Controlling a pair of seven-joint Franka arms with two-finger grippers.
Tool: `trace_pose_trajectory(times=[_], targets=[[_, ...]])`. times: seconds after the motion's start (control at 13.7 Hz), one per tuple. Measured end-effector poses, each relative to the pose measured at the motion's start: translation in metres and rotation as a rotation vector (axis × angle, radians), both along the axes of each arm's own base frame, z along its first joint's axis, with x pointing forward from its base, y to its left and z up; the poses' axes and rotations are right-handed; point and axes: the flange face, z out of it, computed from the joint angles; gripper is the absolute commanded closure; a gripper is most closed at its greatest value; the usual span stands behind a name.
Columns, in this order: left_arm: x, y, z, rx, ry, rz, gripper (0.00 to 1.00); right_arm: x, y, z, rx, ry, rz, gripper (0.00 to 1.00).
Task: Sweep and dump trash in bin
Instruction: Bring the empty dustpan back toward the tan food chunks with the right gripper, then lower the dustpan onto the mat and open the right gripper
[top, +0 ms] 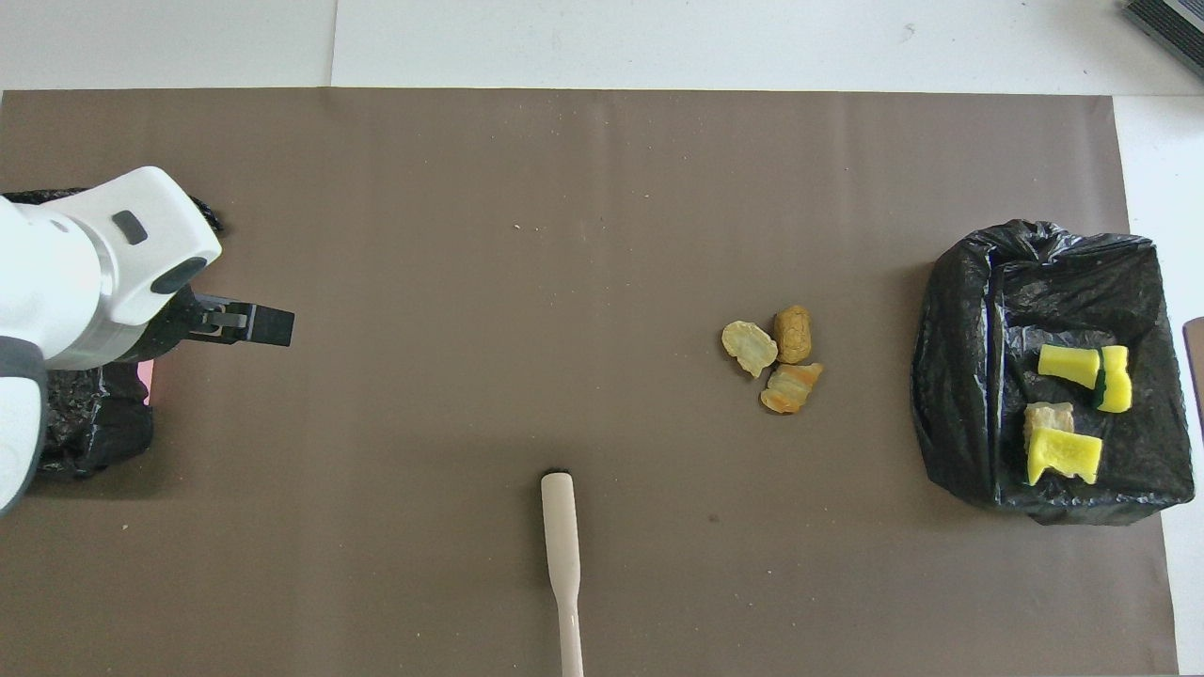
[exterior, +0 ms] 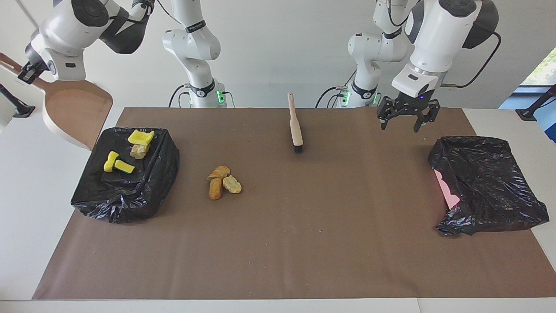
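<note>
Three tan and brown trash chunks lie together on the brown mat. More trash, yellow sponge bits and a pale chunk, rests in the black-lined bin at the right arm's end. My right gripper is shut on the handle of the empty dustpan, raised beside that bin. A wooden brush lies on the mat close to the robots. My left gripper hangs open and empty over the mat beside the other bin.
A second black-bagged bin, with a pink patch showing, sits at the left arm's end of the table. Fine crumbs dot the mat. White table borders the mat at both ends.
</note>
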Motion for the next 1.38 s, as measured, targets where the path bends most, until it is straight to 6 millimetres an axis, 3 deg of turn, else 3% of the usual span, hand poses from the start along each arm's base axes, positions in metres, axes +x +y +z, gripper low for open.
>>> trace_pose_trajectory(times=[0.22,0.36,0.51,0.73,0.87,1.17,1.38], targets=[[-0.003,0.044,0.052,0.015,-0.010,-0.017,0.00,0.002,0.039,-0.015,0.150,-0.131,-0.129,1.00],[-0.004,0.057,0.068,0.018,-0.018,-0.033,0.00,0.007,0.068,-0.024,0.265,-0.252,-0.235,1.00],[-0.001,0.059,0.072,0.021,0.008,-0.031,0.00,0.012,0.109,-0.031,0.353,-0.388,-0.365,1.00],[0.014,0.086,0.072,-0.036,0.071,0.026,0.00,0.021,0.196,-0.050,0.483,-0.552,-0.588,1.00],[0.020,0.109,0.073,-0.068,0.073,0.064,0.00,0.033,0.268,-0.074,0.524,-0.623,-0.732,1.00],[0.013,0.122,0.081,-0.069,0.074,0.086,0.00,0.068,0.410,-0.128,0.583,-0.747,-1.047,1.00],[0.007,0.122,0.079,-0.059,0.081,0.087,0.00,0.095,0.477,-0.164,0.611,-0.772,-1.263,1.00]])
